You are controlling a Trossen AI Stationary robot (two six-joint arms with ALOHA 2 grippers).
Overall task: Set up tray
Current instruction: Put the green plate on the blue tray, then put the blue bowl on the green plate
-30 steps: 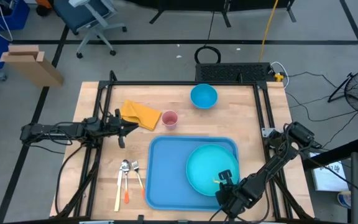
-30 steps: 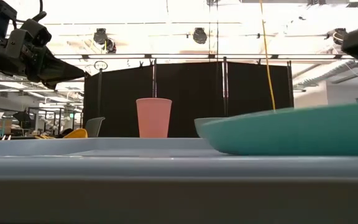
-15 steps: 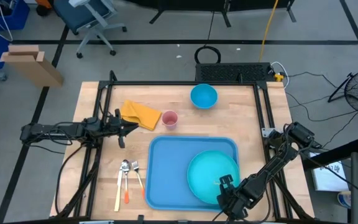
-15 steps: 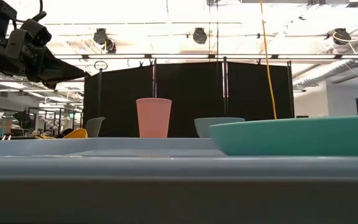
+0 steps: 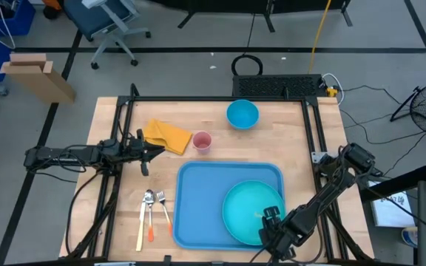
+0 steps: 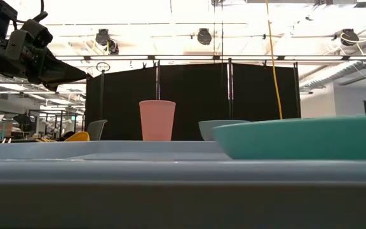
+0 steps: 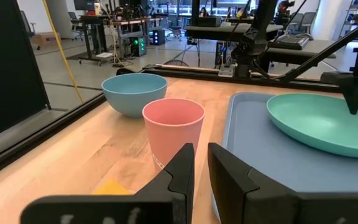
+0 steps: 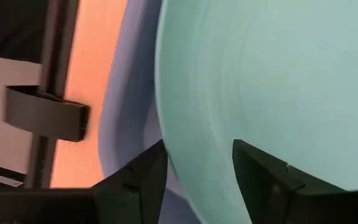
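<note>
The light-blue tray lies on the wooden table toward the near edge. A round teal plate lies flat on the tray's right half, level in the low view. My right gripper is open at the plate's near right rim, with one finger on either side of it. Whether a finger touches the rim, I cannot tell. My left gripper hangs slightly open above the table's left side beside a yellow cloth. It holds nothing.
A pink cup stands just beyond the tray's far edge, and a blue bowl stands farther back. A spoon, a fork and another utensil lie left of the tray. Black frame rails run along the table's sides.
The teal plate was tilted with one side raised. It has come down level onto the tray and has shifted a little toward the near edge. My right gripper has gone slightly toward the near edge with it.
</note>
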